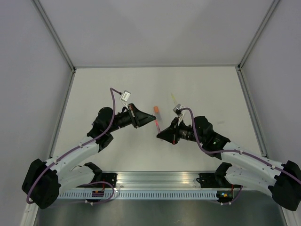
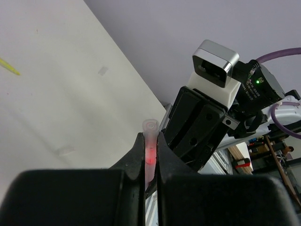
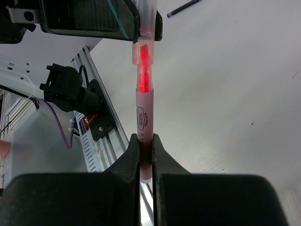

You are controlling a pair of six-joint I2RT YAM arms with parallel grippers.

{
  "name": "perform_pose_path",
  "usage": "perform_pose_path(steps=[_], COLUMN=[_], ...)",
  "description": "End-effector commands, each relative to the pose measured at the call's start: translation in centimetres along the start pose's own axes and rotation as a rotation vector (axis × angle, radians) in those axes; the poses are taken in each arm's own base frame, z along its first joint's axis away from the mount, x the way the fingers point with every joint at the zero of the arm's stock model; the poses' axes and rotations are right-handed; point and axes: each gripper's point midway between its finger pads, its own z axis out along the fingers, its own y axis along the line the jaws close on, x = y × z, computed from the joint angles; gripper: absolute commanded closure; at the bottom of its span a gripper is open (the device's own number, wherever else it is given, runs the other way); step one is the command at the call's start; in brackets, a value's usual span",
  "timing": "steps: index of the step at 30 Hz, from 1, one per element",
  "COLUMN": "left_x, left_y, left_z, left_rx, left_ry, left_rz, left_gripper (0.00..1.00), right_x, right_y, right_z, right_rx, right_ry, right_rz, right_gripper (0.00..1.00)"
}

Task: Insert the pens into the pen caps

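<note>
My right end effector (image 3: 145,147) was closed tight on the lower barrel of a pink pen (image 3: 143,113), its two fingers pinching the barrel from either side with only a short stub poking out below them. From there the pen ran straight up to my left end effector (image 3: 146,21), which was clamped just as tightly on a translucent cap (image 3: 144,51). The pen's red tip section sat inside the cap's mouth and glowed through the plastic. On the left wrist view the same cap (image 2: 150,129) stuck out from between the shut fingers of the left end effector (image 2: 149,141), its open round end facing away from me, with the right arm's wrist camera (image 2: 214,68) close behind it. From above, the two end effectors (image 1: 151,120) (image 1: 160,133) met tip to tip over the middle of the counter (image 1: 207,89), and the pen (image 1: 157,126) bridged the short gap between them, held clear of the surface. An orange cap (image 1: 155,109) lay just beyond them. A pale yellow pen (image 1: 175,99) rested on the counter a little farther back and to the right. A black pen (image 3: 184,6) showed on the counter at the top edge of the right wrist view.
</note>
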Motion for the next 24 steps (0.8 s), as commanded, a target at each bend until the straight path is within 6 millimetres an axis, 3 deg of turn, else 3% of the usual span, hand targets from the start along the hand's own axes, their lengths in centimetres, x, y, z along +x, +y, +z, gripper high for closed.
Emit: perform_pose_path(steps=[1, 8, 22, 24], left_x=[1.6, 3.1, 6.0, 6.2], left_y=[-1.0, -1.9, -0.2, -0.3], left_z=[-0.5, 0.0, -0.4, -0.5], left_rx=[0.068, 0.117, 0.076, 0.084], left_ry=[0.046, 0.085, 0.177, 0.179], left_rz=[0.063, 0.065, 0.072, 0.064], left_gripper=[0.98, 0.97, 0.97, 0.93], right_x=[-2.9, -2.7, -2.9, -2.9], right_y=[0.3, 0.3, -0.1, -0.2], right_z=[-0.3, 0.1, -0.3, -0.3], right_rx=[0.012, 0.003, 0.035, 0.037], right_ry=[-0.121, -0.106, -0.116, -0.118], right_rz=[-0.02, -0.011, -0.023, -0.022], right_gripper=[1.0, 1.0, 1.0, 1.0])
